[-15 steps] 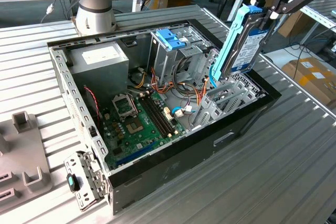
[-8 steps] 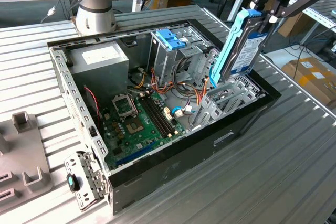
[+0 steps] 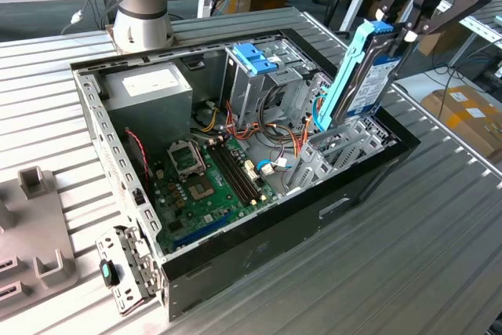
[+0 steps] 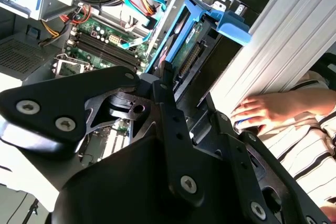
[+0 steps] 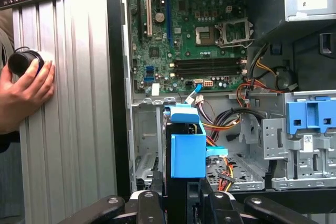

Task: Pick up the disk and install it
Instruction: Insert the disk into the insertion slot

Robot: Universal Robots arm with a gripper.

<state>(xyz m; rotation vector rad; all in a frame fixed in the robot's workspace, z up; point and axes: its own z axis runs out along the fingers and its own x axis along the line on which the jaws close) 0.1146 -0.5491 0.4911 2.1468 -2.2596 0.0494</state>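
While my jaws are clenched on the upper end of the disk point(image 3: 362, 76), my gripper point(image 3: 400, 27) hangs over the end of the open computer case point(image 3: 259, 249) at the exterior view's right. The disk stands tilted, its lower end above the metal bay point(image 3: 333, 151) there. Farther left stand the drive cage point(image 3: 255, 64) with its blue latch, then the motherboard point(image 3: 200, 178). A person's hand point(image 5: 23, 90) rests on the ribbed table point(image 5: 79, 103) beside the case.

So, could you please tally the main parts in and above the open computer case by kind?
Disk, in the gripper: 1
Drive cage with blue latch: 1
Power supply: 1
Motherboard: 1
Total: 4
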